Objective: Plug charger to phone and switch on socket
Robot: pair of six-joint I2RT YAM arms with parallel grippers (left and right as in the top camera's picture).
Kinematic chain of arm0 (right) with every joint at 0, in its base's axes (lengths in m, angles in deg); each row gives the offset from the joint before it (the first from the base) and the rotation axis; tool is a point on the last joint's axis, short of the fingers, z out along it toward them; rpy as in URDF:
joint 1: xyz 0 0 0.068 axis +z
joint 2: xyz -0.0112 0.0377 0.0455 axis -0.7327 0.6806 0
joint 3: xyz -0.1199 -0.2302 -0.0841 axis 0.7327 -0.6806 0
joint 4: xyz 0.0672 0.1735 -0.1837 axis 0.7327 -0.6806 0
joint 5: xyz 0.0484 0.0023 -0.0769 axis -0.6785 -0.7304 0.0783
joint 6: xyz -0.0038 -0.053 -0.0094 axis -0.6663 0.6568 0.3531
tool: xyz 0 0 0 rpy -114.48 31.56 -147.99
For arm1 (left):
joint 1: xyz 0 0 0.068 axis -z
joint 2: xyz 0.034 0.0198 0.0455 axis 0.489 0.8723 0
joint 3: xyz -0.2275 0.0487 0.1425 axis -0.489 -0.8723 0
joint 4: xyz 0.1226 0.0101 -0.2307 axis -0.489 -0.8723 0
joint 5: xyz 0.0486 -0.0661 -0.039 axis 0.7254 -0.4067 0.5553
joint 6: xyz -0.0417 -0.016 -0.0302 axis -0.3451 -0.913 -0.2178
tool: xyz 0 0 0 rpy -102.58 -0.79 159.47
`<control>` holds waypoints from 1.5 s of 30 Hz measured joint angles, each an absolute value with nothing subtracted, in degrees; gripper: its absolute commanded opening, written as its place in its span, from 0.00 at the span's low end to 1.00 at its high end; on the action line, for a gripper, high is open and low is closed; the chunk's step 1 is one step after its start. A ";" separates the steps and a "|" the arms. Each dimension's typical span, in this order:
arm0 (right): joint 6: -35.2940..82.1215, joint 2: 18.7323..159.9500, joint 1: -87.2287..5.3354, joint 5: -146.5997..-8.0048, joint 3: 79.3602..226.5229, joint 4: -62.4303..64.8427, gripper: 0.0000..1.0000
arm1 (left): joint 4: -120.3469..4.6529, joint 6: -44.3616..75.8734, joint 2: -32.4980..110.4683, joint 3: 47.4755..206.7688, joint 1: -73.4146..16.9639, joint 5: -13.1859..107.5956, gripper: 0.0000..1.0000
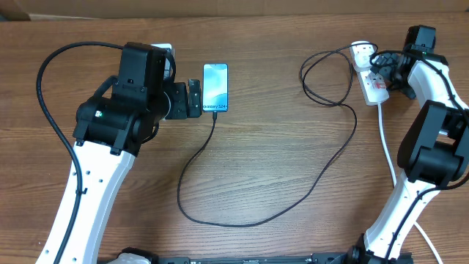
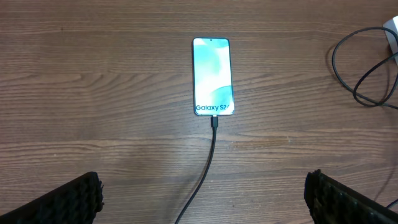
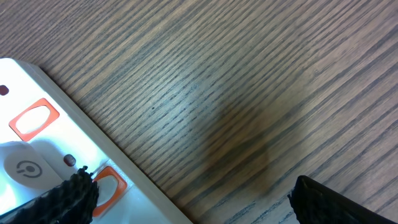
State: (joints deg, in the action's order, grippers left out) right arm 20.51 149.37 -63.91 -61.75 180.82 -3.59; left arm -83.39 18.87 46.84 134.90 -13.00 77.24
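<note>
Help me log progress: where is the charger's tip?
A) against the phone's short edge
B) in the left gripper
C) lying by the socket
A: in the left wrist view the charger tip meets the phone at its short edge below the Galaxy text, with nothing gripping it.

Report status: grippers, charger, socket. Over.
Left gripper open, empty, by phone. Right gripper open, at socket. Charger plugged into phone. Nothing blocking.

Wide-open jaws on left arm (image 1: 117, 110), wide-open jaws on right arm (image 1: 432, 143)

wooden table (image 1: 278, 103) — phone (image 1: 215, 86), charger (image 2: 212, 149), socket (image 1: 371, 75)
</note>
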 measured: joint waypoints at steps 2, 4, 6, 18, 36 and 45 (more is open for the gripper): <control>20.38 149.37 -63.91 -61.77 180.84 -3.79 1.00 | -83.39 18.87 46.84 134.90 -13.00 77.24 1.00; 20.40 149.37 -63.91 -61.86 180.84 -4.03 1.00 | -83.39 18.87 46.84 134.90 -13.00 77.24 1.00; 20.40 149.37 -63.91 -61.88 180.84 -4.03 1.00 | -83.39 18.89 46.84 134.90 -13.00 77.24 1.00; 20.40 149.37 -63.91 -61.97 180.84 -4.01 1.00 | -83.39 18.89 46.84 134.90 -13.00 77.24 1.00; 20.35 149.37 -64.39 -64.18 180.84 -4.05 1.00 | -83.39 18.87 46.84 134.90 -13.00 77.26 1.00; 20.38 149.37 -64.39 -64.35 180.84 -4.09 1.00 | -83.39 18.89 46.84 134.90 -13.00 77.24 0.99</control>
State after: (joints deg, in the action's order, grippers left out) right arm 20.38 149.37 -64.39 -64.35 180.84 -4.09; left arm -83.39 18.89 46.84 134.90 -13.00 77.24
